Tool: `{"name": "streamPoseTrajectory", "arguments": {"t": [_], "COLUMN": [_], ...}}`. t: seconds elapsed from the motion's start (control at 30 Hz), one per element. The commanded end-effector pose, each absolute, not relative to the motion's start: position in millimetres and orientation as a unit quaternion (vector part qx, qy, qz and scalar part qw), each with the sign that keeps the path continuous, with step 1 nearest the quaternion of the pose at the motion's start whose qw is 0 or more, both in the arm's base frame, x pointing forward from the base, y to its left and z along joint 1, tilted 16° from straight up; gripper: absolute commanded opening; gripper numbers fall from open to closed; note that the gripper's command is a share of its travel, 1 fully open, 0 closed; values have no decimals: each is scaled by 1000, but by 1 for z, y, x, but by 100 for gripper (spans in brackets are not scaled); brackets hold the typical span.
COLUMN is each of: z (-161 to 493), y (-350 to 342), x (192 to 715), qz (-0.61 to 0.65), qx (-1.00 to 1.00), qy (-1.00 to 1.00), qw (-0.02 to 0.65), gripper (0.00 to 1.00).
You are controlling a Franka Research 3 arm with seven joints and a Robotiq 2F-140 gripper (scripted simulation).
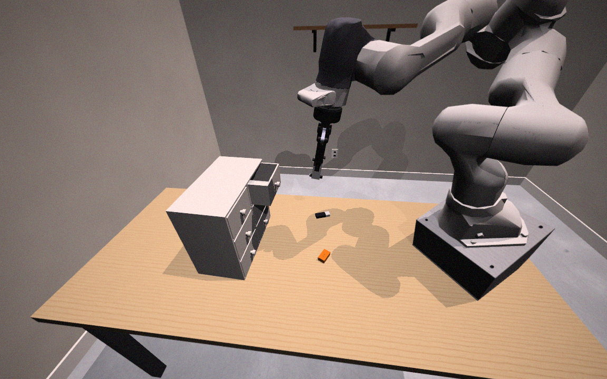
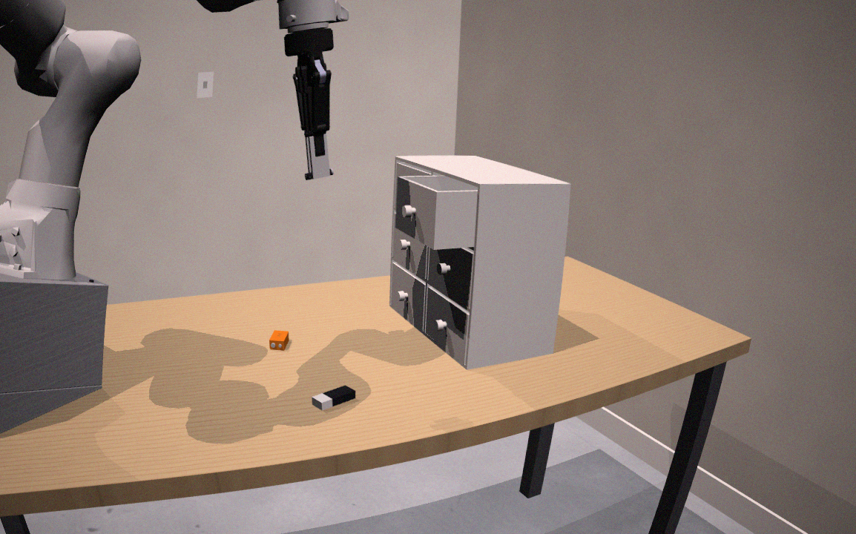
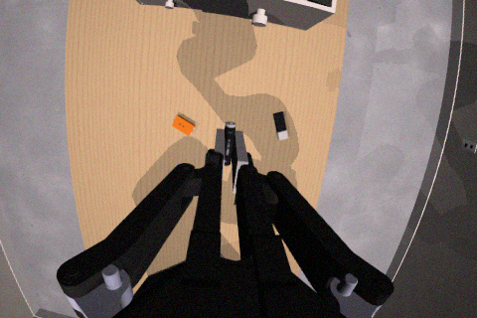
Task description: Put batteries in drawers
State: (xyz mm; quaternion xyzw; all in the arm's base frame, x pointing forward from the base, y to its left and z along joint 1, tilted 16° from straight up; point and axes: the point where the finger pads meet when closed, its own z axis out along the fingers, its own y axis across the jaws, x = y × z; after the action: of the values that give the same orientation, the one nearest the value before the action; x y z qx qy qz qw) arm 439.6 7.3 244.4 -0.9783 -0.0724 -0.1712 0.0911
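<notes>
My gripper (image 1: 315, 176) (image 2: 319, 176) (image 3: 228, 142) is shut on the AAA battery (image 3: 230, 129), a black cylinder with a silver end. It hangs above the table, out in front of the chest (image 1: 216, 183) (image 2: 517, 265). The top row's right drawer (image 1: 261, 193) (image 2: 455, 219) (image 3: 293, 14) is pulled partly out; the part of its inside seen in the wrist view holds nothing. The bottom row's right drawer (image 2: 455, 334) is in. The orange nine-volt battery (image 1: 324, 256) (image 2: 278, 340) (image 3: 183, 124) lies on the table (image 1: 178, 311) (image 2: 650, 331) (image 3: 124, 60).
A black and white stick (image 1: 322, 215) (image 2: 333, 397) (image 3: 280, 125) lies on the table in front of the chest's right side. The arm's base block (image 1: 461, 261) (image 2: 33, 331) stands across the table from the drawer fronts. The other drawers look pushed in, with knobs sticking out.
</notes>
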Motion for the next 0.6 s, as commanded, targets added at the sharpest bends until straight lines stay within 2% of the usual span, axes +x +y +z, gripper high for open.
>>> {"name": "streamPoseTrajectory", "arguments": {"t": [0.0,0.33,0.57], "z": [253,251,251], "y": [10,9,10], "x": [447,443,443], "qz": [-231,-307,-315], "qx": [-966,-945,-942], "qy": [-61,-53,-52], "qw": [99,103,104], "gripper": [3,3,3]}}
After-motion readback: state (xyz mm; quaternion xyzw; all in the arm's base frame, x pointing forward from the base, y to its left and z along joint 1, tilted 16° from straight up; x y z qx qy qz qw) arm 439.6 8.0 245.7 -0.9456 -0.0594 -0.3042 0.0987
